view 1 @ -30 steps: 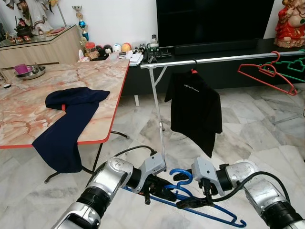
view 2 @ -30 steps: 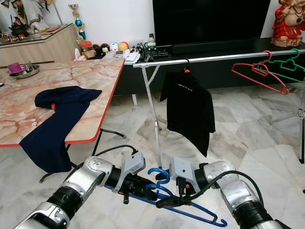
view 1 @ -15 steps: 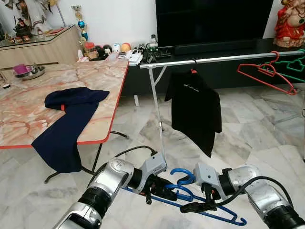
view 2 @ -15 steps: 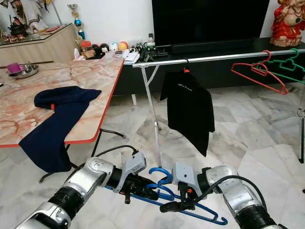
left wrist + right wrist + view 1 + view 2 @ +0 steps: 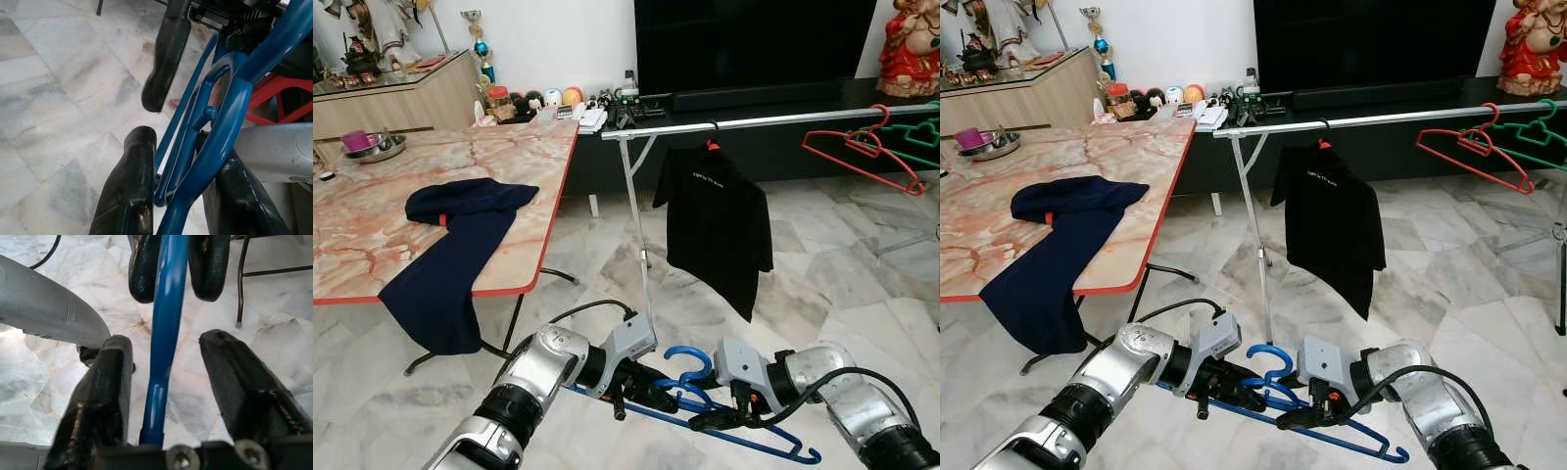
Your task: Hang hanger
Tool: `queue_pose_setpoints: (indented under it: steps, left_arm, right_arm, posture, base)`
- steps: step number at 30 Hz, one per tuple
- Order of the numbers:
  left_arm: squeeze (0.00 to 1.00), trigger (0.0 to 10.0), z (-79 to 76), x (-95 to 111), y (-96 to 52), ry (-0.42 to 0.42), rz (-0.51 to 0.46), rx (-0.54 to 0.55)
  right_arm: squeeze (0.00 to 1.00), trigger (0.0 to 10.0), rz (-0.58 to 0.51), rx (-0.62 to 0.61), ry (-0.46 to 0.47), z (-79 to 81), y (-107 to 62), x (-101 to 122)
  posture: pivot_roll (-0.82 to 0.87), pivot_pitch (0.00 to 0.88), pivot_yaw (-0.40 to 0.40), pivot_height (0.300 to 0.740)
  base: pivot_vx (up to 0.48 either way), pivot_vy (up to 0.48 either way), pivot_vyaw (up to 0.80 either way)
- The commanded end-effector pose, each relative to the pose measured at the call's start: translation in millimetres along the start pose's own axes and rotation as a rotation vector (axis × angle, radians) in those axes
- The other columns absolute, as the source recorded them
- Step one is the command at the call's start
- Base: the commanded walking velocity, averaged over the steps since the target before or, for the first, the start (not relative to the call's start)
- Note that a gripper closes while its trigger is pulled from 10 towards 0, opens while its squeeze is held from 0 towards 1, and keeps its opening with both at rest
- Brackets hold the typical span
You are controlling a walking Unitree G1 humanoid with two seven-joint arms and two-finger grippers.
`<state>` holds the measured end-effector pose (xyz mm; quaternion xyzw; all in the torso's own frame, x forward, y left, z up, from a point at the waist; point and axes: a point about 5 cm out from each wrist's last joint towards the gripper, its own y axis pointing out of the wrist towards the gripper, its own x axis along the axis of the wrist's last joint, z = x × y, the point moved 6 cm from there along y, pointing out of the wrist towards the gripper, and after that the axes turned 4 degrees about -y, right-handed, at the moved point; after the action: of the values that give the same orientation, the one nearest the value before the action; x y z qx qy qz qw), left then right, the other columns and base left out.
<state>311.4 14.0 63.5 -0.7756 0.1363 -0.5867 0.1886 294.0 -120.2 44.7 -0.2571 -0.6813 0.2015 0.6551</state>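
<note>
I hold blue hanger [image 5: 705, 416] low at 6 o'clock | left claw [image 5: 641, 390] clamped on it, right claw [image 5: 166, 377] open astride bar | risk: hanger swings, misses rail [image 5: 754, 122] at 12.

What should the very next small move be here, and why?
Probably close the right gripper on the blue hanger: its fingers straddle the bar with gaps on both sides, while the left gripper holds the hanger low, well below the rail.
</note>
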Motion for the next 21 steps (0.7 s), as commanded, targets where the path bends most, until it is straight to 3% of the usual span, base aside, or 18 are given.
queue_pose_setpoints:
  steps: [1,21]
  left_arm:
    - [0.0,10.0,0.9,0.5,-3.9,0.001,0.001,0.004]
    - [0.0,10.0,-1.8,0.9,-3.5,0.05,-0.006,0.001]
  right_arm:
    - [0.0,0.0,0.008,0.001,-0.007,0.2,2.1,0.3]
    - [0.0,0.0,0.002,-0.021,-0.003,-1.3,4.4,-0.1]
  posture:
    - [0.0,0.0,0.1,0.74]
    - [0.01,0.0,0.091,0.74]
  base:
    - [0.0,0.0,0.0]
    - [0.0,0.0,0.0]
